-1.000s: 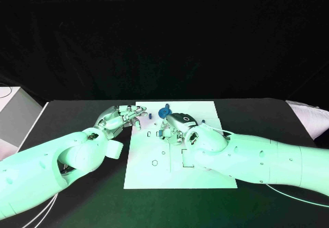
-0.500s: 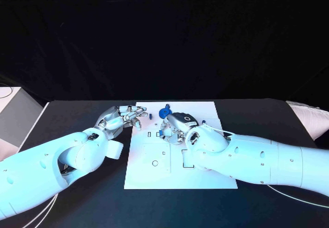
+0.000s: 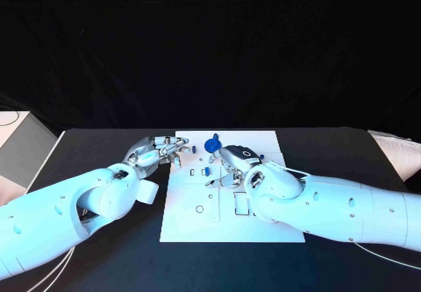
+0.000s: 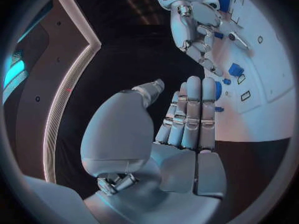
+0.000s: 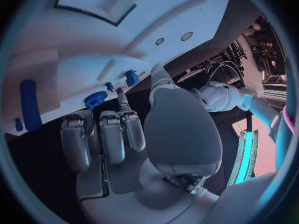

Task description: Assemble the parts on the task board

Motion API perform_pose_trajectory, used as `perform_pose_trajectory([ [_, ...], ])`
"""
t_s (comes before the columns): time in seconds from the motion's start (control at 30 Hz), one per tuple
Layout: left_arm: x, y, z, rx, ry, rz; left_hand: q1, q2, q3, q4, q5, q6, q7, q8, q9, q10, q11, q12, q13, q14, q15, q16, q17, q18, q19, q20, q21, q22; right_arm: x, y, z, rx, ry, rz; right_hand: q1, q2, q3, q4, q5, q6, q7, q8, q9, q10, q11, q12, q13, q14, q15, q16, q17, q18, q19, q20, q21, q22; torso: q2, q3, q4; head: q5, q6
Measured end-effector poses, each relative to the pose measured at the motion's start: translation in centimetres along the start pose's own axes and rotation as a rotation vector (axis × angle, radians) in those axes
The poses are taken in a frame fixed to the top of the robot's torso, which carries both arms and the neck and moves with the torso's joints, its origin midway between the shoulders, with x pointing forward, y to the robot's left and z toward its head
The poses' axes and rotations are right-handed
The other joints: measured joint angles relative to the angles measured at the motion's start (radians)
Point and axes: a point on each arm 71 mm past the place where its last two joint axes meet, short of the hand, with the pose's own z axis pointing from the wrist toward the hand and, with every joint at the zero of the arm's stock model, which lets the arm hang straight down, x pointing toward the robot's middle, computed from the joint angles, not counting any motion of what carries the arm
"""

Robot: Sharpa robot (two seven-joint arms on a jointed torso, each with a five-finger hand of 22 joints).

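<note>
task board (image 3: 263, 219): white plate flat on the black worktop (image 3: 351, 146), centred between both arms so either hand can reach the slots.
left hand (image 3: 160, 151): at the board's left edge, near the far corner. Left wrist view shows the fingers (image 4: 190, 114) straight and side by side, thumb apart, nothing in the palm. Reads as parked, hovering clear of the board.
right hand (image 3: 232, 164): over the board's middle, palm down, fingers (image 5: 102, 134) curled toward the small slots. Head view shows the thumb and index fingertips apart, and the right wrist view shows no part in the palm, so it pinches nothing.
blue disc (image 3: 212, 145): round part near the board's far edge, just beyond the right hand, free of both hands. Seated or just lying there, unclear.
small blue parts (image 3: 208, 171): by the slots under the right hand's fingertips. Likely the piece in work, since the hand is just rising from them.
blue bar (image 5: 28, 104): long rounded part lying on the board, apart from the disc and from the fingers.
rectangular cutouts (image 3: 242, 204): open outlines on the near half of the board, still unfilled, so assembly looks partial.
stage (judgement): small part left standing at the middle slots, right hand rising away, left hand standing by.
risk (judgement): small part tipping or slipping out of its slot.
labels/writing: none readable on board, parts or hands.
</note>
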Motion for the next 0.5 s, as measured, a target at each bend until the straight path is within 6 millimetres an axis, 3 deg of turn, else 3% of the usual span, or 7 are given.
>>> perform_pose_trajectory([
  [0.1,-0.2,0.3,0.1,-0.024,-0.005,0.027,-0.005,0.003,-0.038,-0.008,0.000,0.017,-0.013,0.052,0.023,0.025,-0.020,0.107,0.067,0.032,-0.018,0.082,0.054,0.000,0.043,-0.014,0.052,0.059,-0.7,-0.2,-0.8,-0.009,-0.005,0.015,0.009,0.009,0.001,0.000,-0.002,0.001,-0.001,0.000,0.000,0.000,0.000,0.000,0.000,0.000,0.000,0.000,0.000,0.000,0.000,0.000,0.000,0.000,-0.003,0.0014,-0.0024,0.003,0.002],
  [0.2,-0.4,0.6,0.3,-0.054,-0.008,0.058,-0.009,0.007,-0.075,-0.015,0.005,0.019,-0.031,0.116,0.052,0.016,-0.035,0.264,0.177,0.122,-0.036,0.254,0.230,-0.001,0.132,-0.032,0.136,0.173,-1.6,-0.5,-1.3,-0.013,-0.016,0.028,0.027,0.027,0.021,-0.004,-0.001,0.027,-0.006,0.010,0.003,0.000,0.000,0.000,0.000,0.000,0.000,0.000,0.000,0.000,0.000,0.000,0.000,0.000,-0.008,0.0030,-0.0048,0.007,0.003],
  [0.23,-0.5,0.7,0.3,-0.071,-0.009,0.075,-0.009,0.007,-0.088,-0.014,0.000,0.015,-0.036,0.149,0.070,0.000,-0.047,0.348,0.238,0.162,-0.041,0.323,0.313,-0.017,0.168,-0.038,0.169,0.220,-2.0,-0.7,-1.5,-0.016,-0.021,0.036,0.034,0.034,0.030,-0.004,0.009,0.034,-0.007,0.014,0.004,0.000,0.000,0.000,0.000,0.000,0.000,0.000,0.000,0.000,0.000,0.000,0.000,0.000,-0.010,0.0036,-0.0055,0.009,0.004],
  [0.3,-0.6,1.0,0.4,-0.103,-0.009,0.106,-0.025,0.023,-0.106,0.006,0.003,-0.002,-0.053,0.222,0.107,-0.063,-0.056,0.533,0.370,0.238,-0.051,0.445,0.465,-0.032,0.231,-0.046,0.229,0.309,-2.8,-1.1,-1.8,-0.019,-0.031,0.054,0.051,0.051,0.048,-0.005,0.032,0.048,-0.012,0.022,0.006,0.000,0.000,0.000,0.000,0.000,0.000,0.000,0.000,0.000,0.000,0.000,0.000,0.000,-0.015,0.0053,-0.0075,0.012,0.003],
  [0.4,-0.6,1.4,0.7,-0.164,-0.005,0.166,-0.046,0.044,-0.111,0.051,0.003,-0.014,-0.065,0.297,0.146,-0.087,-0.070,0.674,0.463,0.310,-0.059,0.542,0.604,-0.048,0.305,-0.055,0.289,0.409,-4.3,-2.0,-2.0,-0.018,-0.050,0.096,0.069,0.069,0.070,-0.007,0.077,0.065,-0.018,0.037,0.010,-0.002,-0.002,0.000,0.000,0.000,0.000,0.000,0.000,0.000,0.000,0.000,0.000,0.000,-0.023,0.0086,-0.0108,0.018,0.001],
  [0.47,-0.6,1.4,1.1,-0.205,-0.001,0.215,-0.053,0.049,-0.113,0.070,0.003,-0.014,-0.065,0.324,0.162,-0.089,-0.071,0.715,0.489,0.335,-0.063,0.574,0.651,-0.055,0.334,-0.058,0.312,0.449,-5.3,-2.7,-2.1,-0.013,-0.062,0.133,0.080,0.080,0.083,-0.008,0.112,0.067,-0.020,0.045,0.011,-0.001,-0.009,0.000,0.000,0.000,0.000,0.000,0.000,0.000,0.000,0.000,0.000,0.000,-0.029,0.0108,-0.0128,0.022,0.000],
  [0.5,-0.6,1.4,1.2,-0.224,0.001,0.237,-0.061,0.050,-0.115,0.085,0.003,-0.015,-0.074,0.347,0.175,-0.077,-0.078,0.767,0.538,0.344,-0.069,0.598,0.660,-0.063,0.361,-0.063,0.331,0.485,-5.8,-3.0,-2.0,-0.010,-0.068,0.150,0.082,0.082,0.087,-0.010,0.126,0.069,-0.022,0.045,0.012,0.000,-0.011,0.000,0.000,0.000,0.000,0.000,0.000,0.000,0.000,0.000,0.000,0.000,-0.032,0.0116,-0.0135,0.023,-0.001],
])
